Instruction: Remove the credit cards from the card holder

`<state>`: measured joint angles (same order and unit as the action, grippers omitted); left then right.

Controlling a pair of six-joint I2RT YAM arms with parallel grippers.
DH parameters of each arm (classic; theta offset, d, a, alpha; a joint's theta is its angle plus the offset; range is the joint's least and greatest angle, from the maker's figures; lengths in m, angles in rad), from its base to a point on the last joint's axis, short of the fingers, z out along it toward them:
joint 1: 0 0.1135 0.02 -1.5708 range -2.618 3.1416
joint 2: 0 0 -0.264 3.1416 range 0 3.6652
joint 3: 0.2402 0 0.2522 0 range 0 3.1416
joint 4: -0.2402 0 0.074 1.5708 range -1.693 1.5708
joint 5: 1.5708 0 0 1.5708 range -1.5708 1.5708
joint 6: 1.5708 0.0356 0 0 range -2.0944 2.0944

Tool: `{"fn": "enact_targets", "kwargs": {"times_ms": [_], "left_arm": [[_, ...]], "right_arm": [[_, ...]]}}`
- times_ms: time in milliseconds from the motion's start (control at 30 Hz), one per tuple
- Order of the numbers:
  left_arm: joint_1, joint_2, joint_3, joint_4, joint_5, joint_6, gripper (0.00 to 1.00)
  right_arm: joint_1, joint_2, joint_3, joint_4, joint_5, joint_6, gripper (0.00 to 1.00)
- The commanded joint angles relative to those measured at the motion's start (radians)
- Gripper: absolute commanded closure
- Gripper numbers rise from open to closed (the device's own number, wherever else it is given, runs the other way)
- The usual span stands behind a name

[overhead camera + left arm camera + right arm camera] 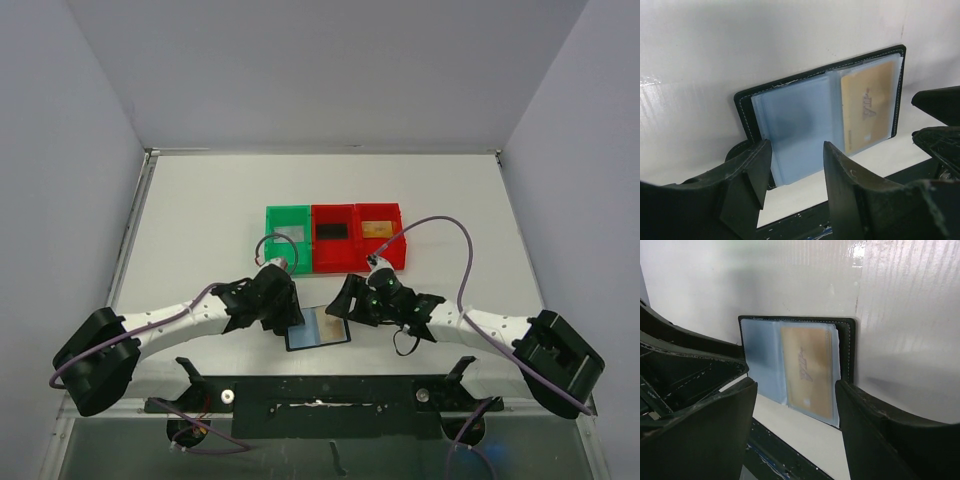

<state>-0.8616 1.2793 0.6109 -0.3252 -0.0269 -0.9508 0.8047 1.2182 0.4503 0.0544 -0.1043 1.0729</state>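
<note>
Our left tool (796, 157) and right tool (794, 390) flank the open card holder (790, 120) on the desk (200, 220), jaws apart, gripping nothing. We see the gold card (807, 372) in the holder's right pocket, long axis running away from the nearer right tool.

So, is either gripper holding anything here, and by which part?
Nothing looks gripped. The left gripper and right gripper are both open, jaws on either side of the open card holder, with the gold card in its pocket.
</note>
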Motion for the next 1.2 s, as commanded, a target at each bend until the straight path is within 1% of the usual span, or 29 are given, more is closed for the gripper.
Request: {"fn": "enact_targets", "kwargs": {"times_ms": [0, 233, 333, 367, 433, 567, 833, 1067, 1167], "left_arm": [[-0.005, -0.027, -0.015, 0.009, -0.021, -0.003, 0.56], [-0.004, -0.034, -0.041, -0.001, -0.021, 0.01, 0.57], [-0.004, -0.047, -0.053, 0.009, -0.018, 0.012, 0.58], [-0.005, -0.049, -0.056, 0.015, -0.014, 0.013, 0.58], [-0.005, -0.05, -0.061, 0.026, -0.005, 0.015, 0.58], [-0.005, -0.039, -0.064, 0.041, 0.007, 0.016, 0.61], [-0.004, -0.022, -0.053, 0.037, 0.008, 0.029, 0.67], [-0.004, -0.031, -0.054, 0.036, 0.003, 0.029, 0.73], [-0.004, -0.051, -0.056, 0.035, -0.009, 0.029, 0.73]], "right_arm": [[0.029, 0.031, 0.062, 0.007, 0.07, 0.026, 0.37], [0.037, 0.076, 0.087, 0.004, 0.052, 0.029, 0.42], [0.04, 0.107, 0.1, 0.0, 0.033, 0.028, 0.47], [0.04, 0.116, 0.107, -0.01, 0.034, 0.029, 0.49], [0.047, 0.124, 0.115, -0.028, 0.048, 0.035, 0.52], [0.052, 0.139, 0.117, -0.02, 0.033, 0.032, 0.52], [0.064, 0.184, 0.159, -0.113, 0.07, 0.035, 0.52], [0.076, 0.163, 0.186, -0.148, 0.086, 0.017, 0.51], [0.077, 0.156, 0.2, -0.174, 0.103, 0.007, 0.5]]}}
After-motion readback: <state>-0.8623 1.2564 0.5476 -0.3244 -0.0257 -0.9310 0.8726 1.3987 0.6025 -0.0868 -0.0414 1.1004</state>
